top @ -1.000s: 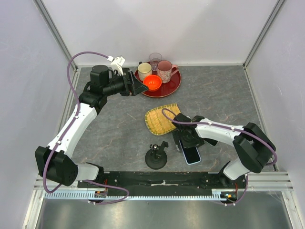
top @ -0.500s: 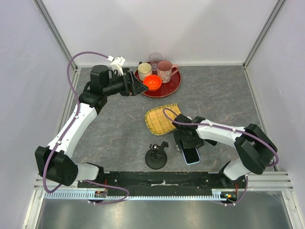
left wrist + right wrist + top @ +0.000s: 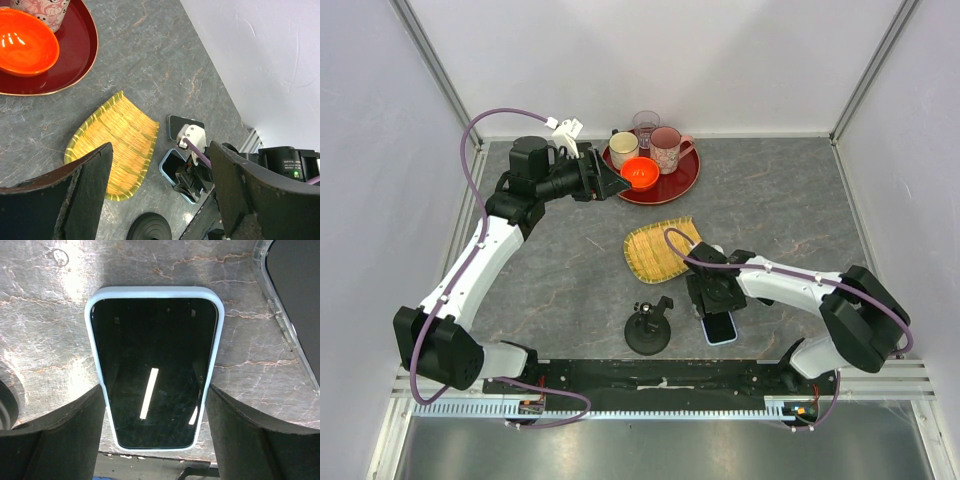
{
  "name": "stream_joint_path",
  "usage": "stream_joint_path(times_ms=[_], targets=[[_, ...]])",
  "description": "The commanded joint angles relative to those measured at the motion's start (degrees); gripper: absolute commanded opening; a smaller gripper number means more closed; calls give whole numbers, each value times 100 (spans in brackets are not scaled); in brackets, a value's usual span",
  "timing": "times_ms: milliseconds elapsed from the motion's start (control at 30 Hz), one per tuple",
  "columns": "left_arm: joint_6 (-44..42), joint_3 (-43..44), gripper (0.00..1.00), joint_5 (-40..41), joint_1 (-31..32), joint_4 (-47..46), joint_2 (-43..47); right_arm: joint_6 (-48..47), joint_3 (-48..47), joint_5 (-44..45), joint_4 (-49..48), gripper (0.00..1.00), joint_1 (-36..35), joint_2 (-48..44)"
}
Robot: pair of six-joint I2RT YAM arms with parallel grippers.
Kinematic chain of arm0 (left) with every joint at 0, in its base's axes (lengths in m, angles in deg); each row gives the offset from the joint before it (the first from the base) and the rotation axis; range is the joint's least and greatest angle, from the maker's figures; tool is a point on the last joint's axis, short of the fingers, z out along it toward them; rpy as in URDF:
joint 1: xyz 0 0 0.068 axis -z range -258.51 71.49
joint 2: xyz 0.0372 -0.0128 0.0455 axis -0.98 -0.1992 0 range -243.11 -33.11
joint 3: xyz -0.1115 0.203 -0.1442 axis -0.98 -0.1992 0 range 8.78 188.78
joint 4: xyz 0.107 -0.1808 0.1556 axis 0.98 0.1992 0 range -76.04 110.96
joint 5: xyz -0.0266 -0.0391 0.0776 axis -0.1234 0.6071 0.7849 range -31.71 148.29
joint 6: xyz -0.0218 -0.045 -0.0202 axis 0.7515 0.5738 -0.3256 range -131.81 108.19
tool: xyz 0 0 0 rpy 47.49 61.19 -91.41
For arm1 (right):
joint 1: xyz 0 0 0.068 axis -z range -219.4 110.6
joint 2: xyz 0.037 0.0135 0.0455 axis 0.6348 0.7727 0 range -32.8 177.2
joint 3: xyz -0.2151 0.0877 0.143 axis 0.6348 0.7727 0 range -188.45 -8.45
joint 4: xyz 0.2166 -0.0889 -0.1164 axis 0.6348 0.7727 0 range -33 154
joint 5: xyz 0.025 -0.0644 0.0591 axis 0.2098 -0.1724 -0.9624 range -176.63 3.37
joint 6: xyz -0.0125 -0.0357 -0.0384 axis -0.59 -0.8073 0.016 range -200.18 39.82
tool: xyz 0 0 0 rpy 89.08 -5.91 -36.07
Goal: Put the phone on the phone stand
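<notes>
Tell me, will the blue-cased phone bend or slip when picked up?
The black-screened phone in its pale blue case probably stays stiff, a flat slab. Its glossy glass shows reflections, so likely slippery; the case edges may grip better. Lying flat on the grey marbled table, it shouldn't roll.

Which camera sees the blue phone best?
The right wrist view: the black-screened phone in its light blue case fills the picture, screen up. The top view shows only its near end; the left wrist view shows it small, partly hidden.
</notes>
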Motion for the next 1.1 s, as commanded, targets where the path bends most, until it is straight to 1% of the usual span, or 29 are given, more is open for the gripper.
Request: stream_joint_path(times_ms=[0,33,67,167,333,400,433,500,567,600,700,767,867,967,1067], targets=[[162,-27,84,-181,-20,-266,20,148,133,545,-523,17,-12,-291],[171,-36,84,-181,-20,-275,11,148,116,598,-558,6,-12,-371],[171,-36,84,-190,-20,-266,11,131,107,651,-576,0,-20,-459],[189,-36,84,-208,-12,-283,3,16,72,642,-699,0,-12,-801],[224,-54,84,-365,-12,-371,-59,-106,72,915,-926,0,-12,-1592],[303,-45,84,-742,-3,-538,-146,-177,63,976,-1041,0,-20,-2091],[442,-62,84,-1083,-3,-617,-286,-290,54,1003,-1207,0,-12,-2268],[584,-54,83,-1332,102,-828,-427,-458,-7,977,-1392,0,-12,-2742],[655,-1,77,-1578,295,-881,-603,-773,-95,898,-1665,0,-12,-2955],[646,16,77,-1631,374,-890,-630,-879,-226,854,-1735,0,-12,-3034],[558,43,78,-1658,708,-890,-683,-1240,-664,608,-1771,0,-20,-2816],[444,34,82,-1623,954,-890,-692,-1311,-859,503,-1736,0,-21,-2666],[338,8,86,-1491,1209,-855,-709,-1346,-1053,397,-1876,0,-20,-2560],[285,69,84,-1447,1350,-732,-850,-1285,-1106,230,-2087,0,-47,-2525],[329,104,79,-1491,1386,-670,-999,-1241,-1158,142,-2245,0,-99,-2420]])
